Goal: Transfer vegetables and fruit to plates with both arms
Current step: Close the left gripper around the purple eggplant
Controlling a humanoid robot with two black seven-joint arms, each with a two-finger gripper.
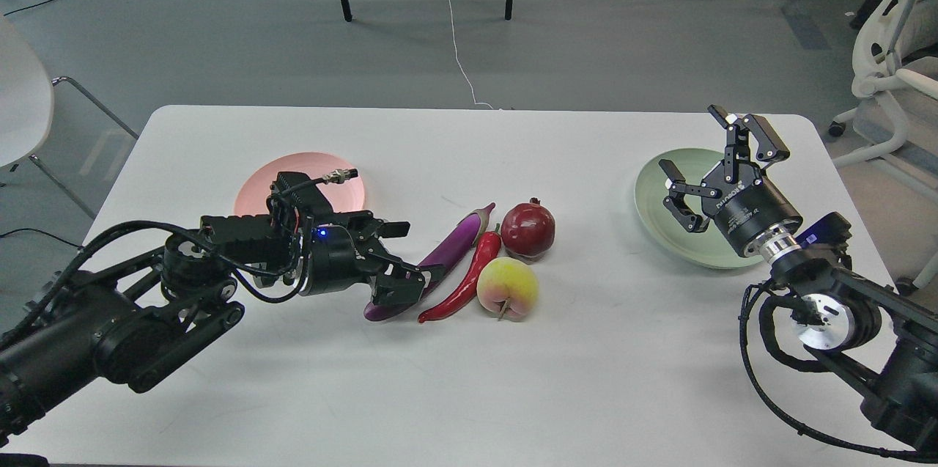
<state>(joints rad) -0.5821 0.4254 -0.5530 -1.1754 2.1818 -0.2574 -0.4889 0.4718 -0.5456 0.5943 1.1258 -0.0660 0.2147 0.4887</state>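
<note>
Left arm: mine, black, it comes in low from the left edge across the white bench (308,394).
Left jaws (404,270): apart, one finger over the far side and one over the near side of the eggplant's thick lower end; I cannot tell whether the pads touch it.
Pink plate (258,185): on the bench behind my left wrist, partly hidden by it, nothing visible on its bare part.
Eggplant (458,247): lying on the bench, slanting from its blunt end near me up to its cap at the far right, lower half hidden by my left fingers.
Chili pepper (469,280): lying just beside the eggplant on its right, along the same slant, tip toward me.
Pomegranate (527,230): on the bench at the chili's far end, close against it.
Peach (507,288): just in front of the pomegranate, its left side against the chili.
Green plate (656,214): at the right of the bench, well apart from the produce.
Right jaws (714,159): apart, holding nothing, raised over the green plate's right part.
</note>
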